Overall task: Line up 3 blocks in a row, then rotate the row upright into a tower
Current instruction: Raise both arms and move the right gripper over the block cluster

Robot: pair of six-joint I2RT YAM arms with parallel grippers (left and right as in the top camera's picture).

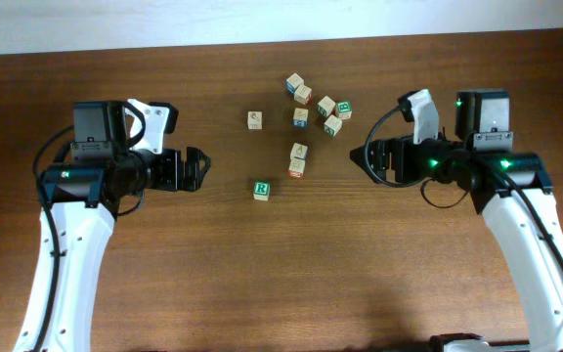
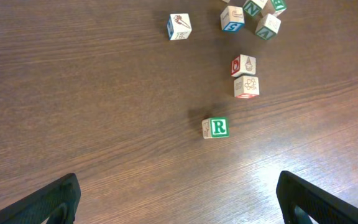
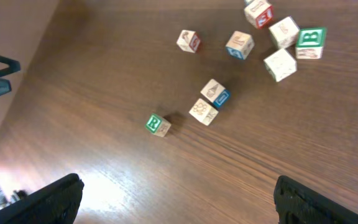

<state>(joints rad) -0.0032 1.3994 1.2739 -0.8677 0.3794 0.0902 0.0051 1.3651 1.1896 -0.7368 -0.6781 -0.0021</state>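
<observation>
The left fingers and right fingers were spread wide and empty, facing each other across the tabletop. Between them the R block lay alone, with open room all round. The red-faced block sat hard against a neighbour block, so a descending finger would likely knock that neighbour. The pale block stood apart, nearer the far edge, left of a crowded cluster.

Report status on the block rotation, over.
Left gripper open, empty. Right gripper open, empty. R block lies apart from the rest, not gripped. Nothing between it and the left gripper.
</observation>
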